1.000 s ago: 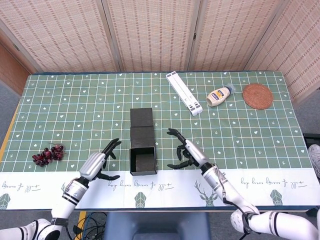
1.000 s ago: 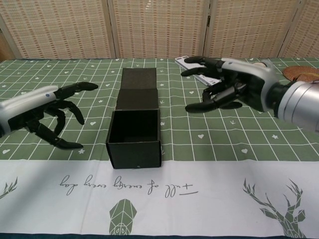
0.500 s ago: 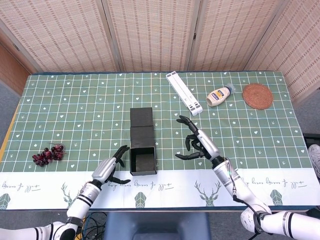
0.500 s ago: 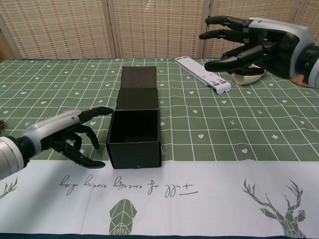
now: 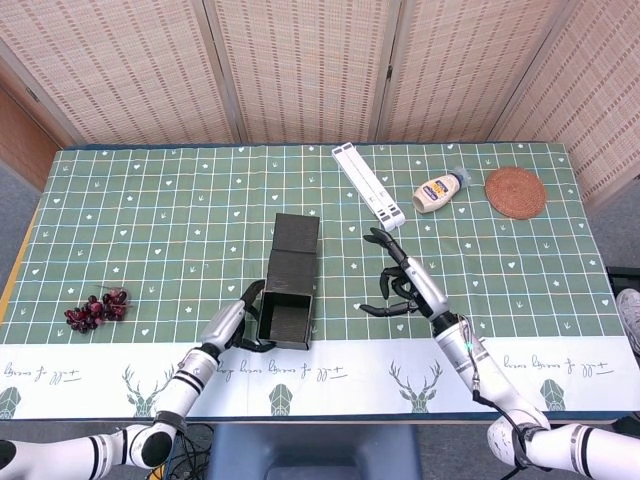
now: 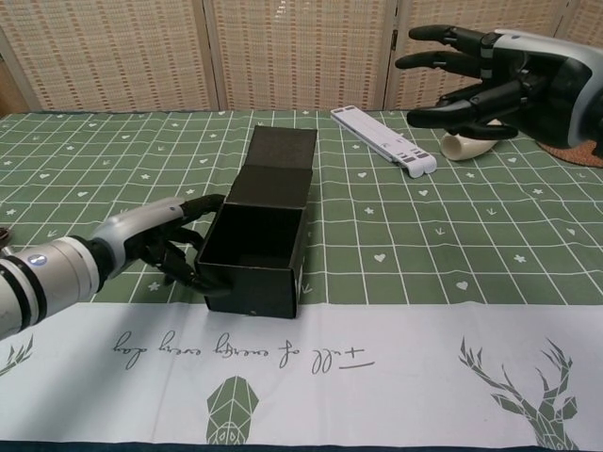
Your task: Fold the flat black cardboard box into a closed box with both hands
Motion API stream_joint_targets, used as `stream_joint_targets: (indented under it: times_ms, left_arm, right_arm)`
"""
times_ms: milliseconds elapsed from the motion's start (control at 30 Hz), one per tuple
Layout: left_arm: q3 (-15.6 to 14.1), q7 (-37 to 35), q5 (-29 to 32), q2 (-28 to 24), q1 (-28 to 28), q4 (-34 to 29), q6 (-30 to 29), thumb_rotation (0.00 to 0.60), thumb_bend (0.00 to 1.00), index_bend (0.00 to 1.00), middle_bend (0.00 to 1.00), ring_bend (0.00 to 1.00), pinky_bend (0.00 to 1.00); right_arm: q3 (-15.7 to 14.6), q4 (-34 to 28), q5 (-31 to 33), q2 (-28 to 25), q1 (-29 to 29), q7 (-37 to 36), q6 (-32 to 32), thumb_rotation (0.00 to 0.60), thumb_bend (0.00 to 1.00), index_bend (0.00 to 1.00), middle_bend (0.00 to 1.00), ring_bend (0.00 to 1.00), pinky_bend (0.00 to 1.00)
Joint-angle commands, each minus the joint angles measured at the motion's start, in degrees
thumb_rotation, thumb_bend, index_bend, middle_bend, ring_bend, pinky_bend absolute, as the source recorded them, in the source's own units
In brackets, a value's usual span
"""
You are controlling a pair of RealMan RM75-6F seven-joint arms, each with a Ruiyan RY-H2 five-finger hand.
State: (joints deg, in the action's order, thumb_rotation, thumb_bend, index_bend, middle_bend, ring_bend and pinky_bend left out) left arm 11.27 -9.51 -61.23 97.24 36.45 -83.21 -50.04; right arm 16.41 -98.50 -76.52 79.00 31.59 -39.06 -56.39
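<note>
a: where is the box [image 5: 285,308] now?

b: on the desk [image 5: 150,210], near the front edge and a little left of centre. its open tray sits closest to the robot, and the lid [image 5: 297,233] runs back from it toward the screens. the long axis points away from the robot, tilted slightly to its right.

a: which hand is closer?

b: the left hand [image 5: 232,322]. it is against the tray's left wall, fingers curled onto that side and touching the card. the chest view shows the same contact, with the left hand [image 6: 160,243] pressed to the near left corner of the box [image 6: 256,247]. it seems to be steadying or nudging the tray more than gripping it.

a: and the right hand?

b: the right hand [image 5: 405,285] is well apart from the box, off to its right and raised above the desk. its fingers are spread wide and it holds nothing. in the chest view the right hand [image 6: 490,80] shows high up, in front of the far items.

a: so what does the next move depend on?

b: probably on the lid lying beyond the tray. the right hand would need to come in leftward and reach the lid's far end to swing it forward, while the left hand braces the tray.
</note>
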Motion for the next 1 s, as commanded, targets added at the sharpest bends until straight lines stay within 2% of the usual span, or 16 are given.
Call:
stream_joint_targets:
  times_ms: [33,367,1000]
  left_arm:
    - [0.55,-2.33,-0.43,-0.74,0.52,0.71,2.15,0.598,0.07,0.0,0.0,0.41,0.74]
    - [0.57,-8.64,-3.2,0.15,0.41,2.13,4.64,0.6,0.07,0.0,0.0,0.42,0.75]
    - [2.03,-10.35,-1.81,4.35,0.01,4.87,3.31,0.6,0.07,0.0,0.02,0.46,0.75]
  right_arm:
    - [-0.35,0.29,-0.36,-0.12,-0.13,-0.64,-0.24,0.6,0.06,0.0,0.09,0.71,1.0]
    - [-1.14,1.35,-1.2,0.01,-0.24,-2.05,-1.18,0.6,0.06,0.0,0.1,0.71,1.0]
    - [-1.99,2.05,-0.51,-0.06,-0.6,-2.5,-1.93,0.6,0.06,0.0,0.1,0.71,1.0]
